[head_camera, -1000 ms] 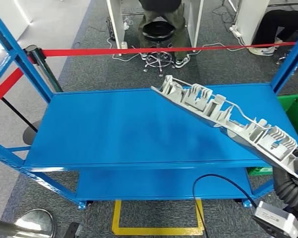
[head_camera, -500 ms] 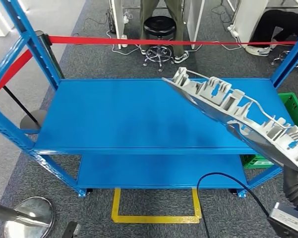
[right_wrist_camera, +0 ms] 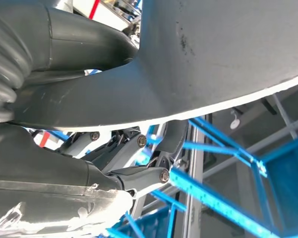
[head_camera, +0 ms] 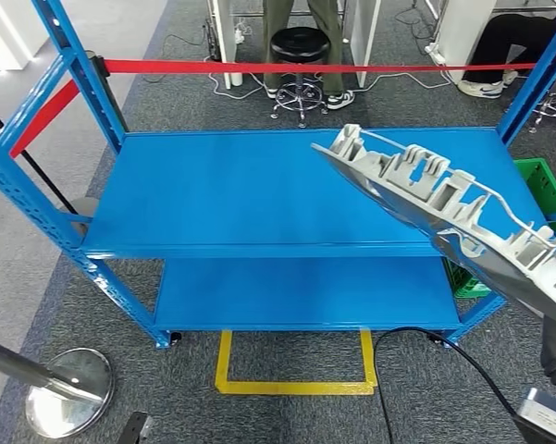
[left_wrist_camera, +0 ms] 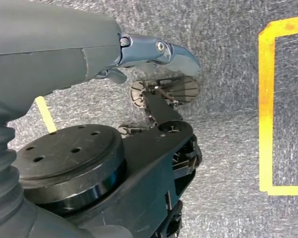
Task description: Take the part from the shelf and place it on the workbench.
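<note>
The part (head_camera: 435, 199) is a long grey plastic moulding with many ribs and pockets. In the head view it slants from the lower right edge up over the right end of the blue shelf (head_camera: 247, 194), clear of the shelf top. My right hand (right_wrist_camera: 102, 158) grips it at its lower end. In the right wrist view the part's smooth grey underside (right_wrist_camera: 222, 49) lies across the hand, with dark fingers (right_wrist_camera: 140, 163) curled beneath it. My left hand (left_wrist_camera: 154, 49) hangs over the grey carpet, fingers extended and holding nothing.
Both tiers of the blue shelf are bare. Behind it run a red barrier tape (head_camera: 296, 67), a black stool (head_camera: 299, 46) and seated people's legs. A green crate (head_camera: 540, 185) stands at the right. On the floor are a yellow marking (head_camera: 296, 384), a stanchion base (head_camera: 68, 388) and a black cable (head_camera: 428, 342).
The whole picture has shifted: the camera has drawn back from the shelf, which now sits higher and smaller. The part stays gripped in my right hand at the same slant.
</note>
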